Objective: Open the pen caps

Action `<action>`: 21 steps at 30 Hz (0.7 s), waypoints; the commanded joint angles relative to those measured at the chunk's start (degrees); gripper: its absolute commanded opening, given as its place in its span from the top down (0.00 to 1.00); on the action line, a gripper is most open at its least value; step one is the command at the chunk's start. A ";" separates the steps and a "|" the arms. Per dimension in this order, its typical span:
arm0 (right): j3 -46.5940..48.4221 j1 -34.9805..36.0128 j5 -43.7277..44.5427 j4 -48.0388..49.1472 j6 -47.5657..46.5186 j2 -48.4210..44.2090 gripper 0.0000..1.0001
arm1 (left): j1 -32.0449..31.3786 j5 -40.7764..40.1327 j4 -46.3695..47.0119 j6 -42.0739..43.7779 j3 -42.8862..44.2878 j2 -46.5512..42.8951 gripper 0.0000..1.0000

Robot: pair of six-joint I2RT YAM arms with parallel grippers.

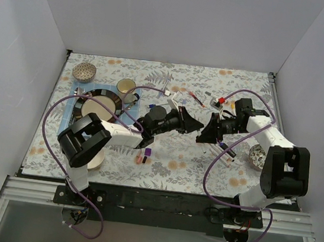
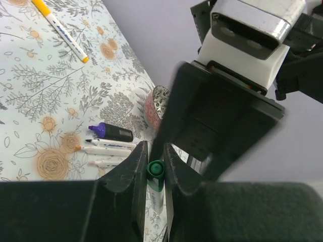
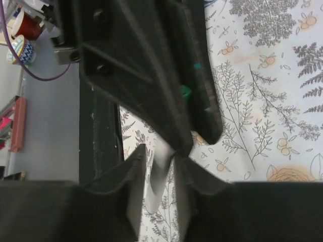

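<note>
My two grippers meet tip to tip over the middle of the table. My left gripper (image 1: 195, 125) (image 2: 154, 169) is shut on a pen with a green cap (image 2: 155, 169); its white barrel (image 2: 157, 196) runs down between the fingers. My right gripper (image 1: 204, 134) (image 3: 160, 169) is closing on a blurred white pen barrel (image 3: 162, 171), apparently the same pen. A bit of green (image 3: 185, 91) shows between the left fingers in the right wrist view. Loose pink and purple caps (image 1: 144, 155) lie on the cloth below the left arm.
Other pens (image 2: 108, 144) and a purple-capped black marker (image 2: 112, 132) lie near a small patterned bowl (image 2: 155, 103) (image 1: 257, 156). A yellow pen (image 2: 60, 29) lies further off. More pens (image 1: 184, 99) and a red cap (image 1: 221, 100) lie at the back. A plate (image 1: 98, 108), a cup (image 1: 126, 87) and a bowl (image 1: 83, 72) stand at the left.
</note>
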 commanded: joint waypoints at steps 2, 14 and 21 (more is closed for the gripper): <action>1.84 0.34 -2.42 -0.44 0.87 1.47 0.95 | -0.53 -3.37 -0.12 1.76 2.46 -2.51 1.00; 2.72 3.59 -2.42 -4.49 -2.29 3.76 0.99 | 12.56 -23.18 0.48 13.36 9.58 -16.48 1.00; 3.07 3.94 -2.07 -5.37 -3.17 3.67 0.99 | 16.43 -23.10 -0.04 15.30 7.13 -21.67 1.00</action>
